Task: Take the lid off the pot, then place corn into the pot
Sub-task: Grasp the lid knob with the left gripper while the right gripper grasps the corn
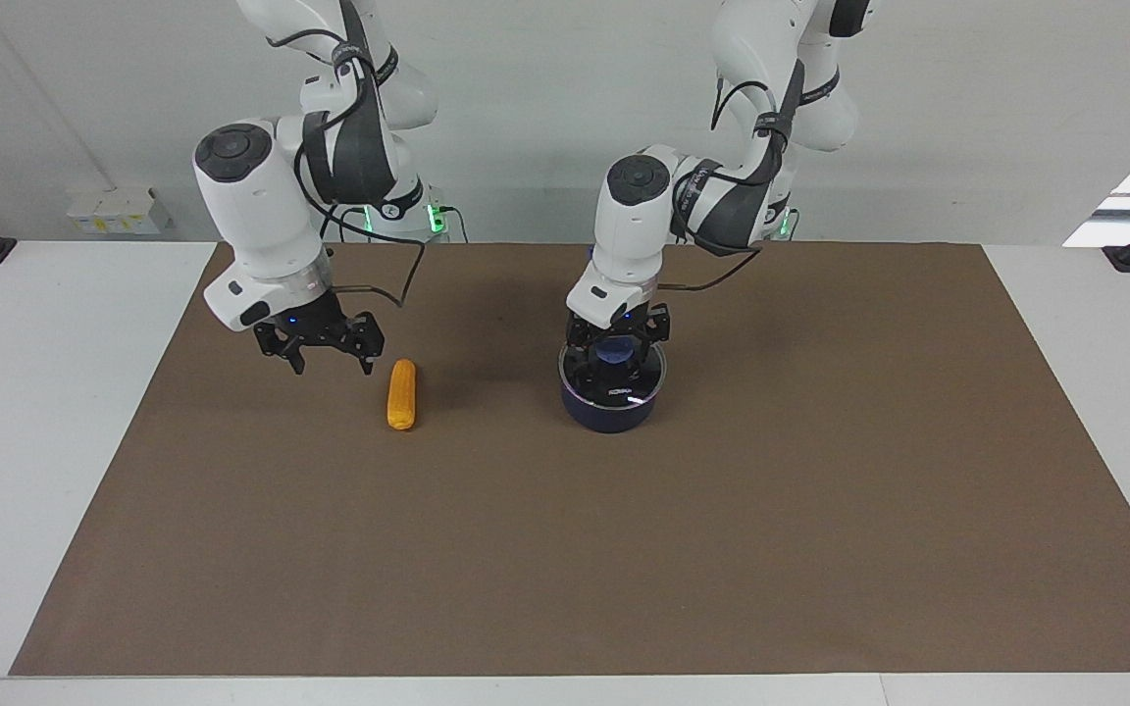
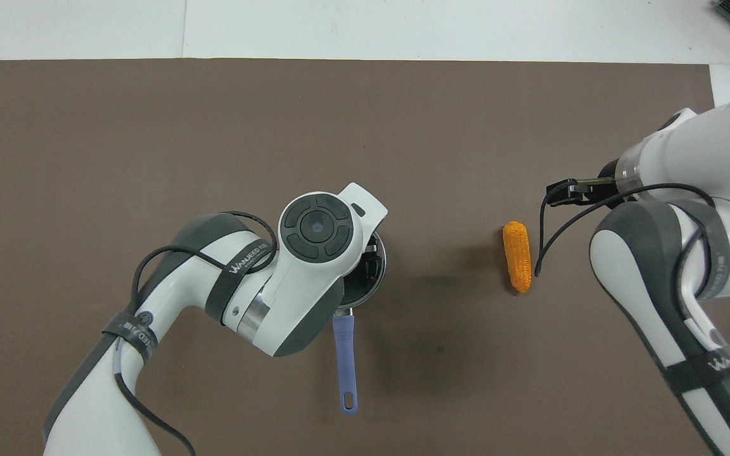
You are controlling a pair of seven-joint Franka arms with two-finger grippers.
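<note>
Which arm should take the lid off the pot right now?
Left. The left gripper is open right around the lid's knob on the pot; the right gripper hangs open beside the corn.

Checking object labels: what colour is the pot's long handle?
Blue, a lighter periwinkle shade. The handle of the pot shows best in the overhead view.
</note>
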